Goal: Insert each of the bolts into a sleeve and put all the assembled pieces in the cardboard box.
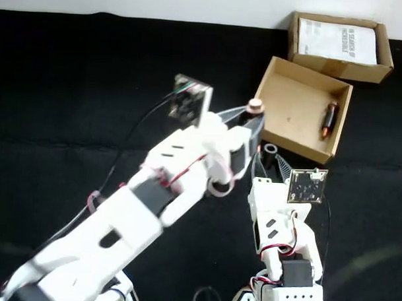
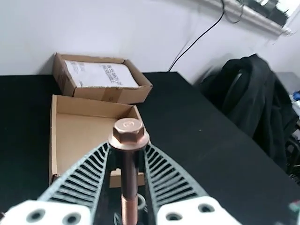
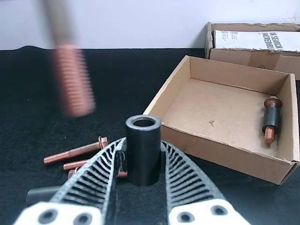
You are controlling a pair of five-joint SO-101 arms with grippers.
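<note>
**Bolt in one gripper, sleeve in the other, beside the box**

Two white arms stand at a table (image 1: pixel 71 86) covered in black, with their grippers close together near its far right corner.

The left gripper (image 2: pixel 127 151) is closed on a copper bolt (image 2: pixel 128 136). It holds the bolt upright by the shank, with the hex head above the fingertips. The right gripper (image 3: pixel 142 146) is clamped around a black sleeve (image 3: pixel 143 154), also upright, with its open bore facing up.

From above, the bolt and sleeve are near each other but apart. The right wrist view shows more: the bolt's threaded end is blurred, hanging higher than the sleeve's mouth and off to one side, not inside it.

The open cardboard box (image 1: pixel 295 111) sits just beyond the grippers. One assembled piece (image 1: pixel 329 120), a bolt through a sleeve, lies inside by the right-hand wall.

Behind the box, at the table's far right corner, is a second box (image 1: pixel 336 68). It holds a white sheet (image 1: pixel 337 40) with lines of black print.

The right wrist view also shows at least two loose bolts (image 3: pixel 75 152) lying on the table near that gripper. A spare sleeve (image 3: pixel 42 193) lies on its side beside them.

The left wrist view shows the room past the table's edge. There is a black backpack (image 2: pixel 255 98), and a dark cable (image 2: pixel 197 40) runs down the white wall.
</note>
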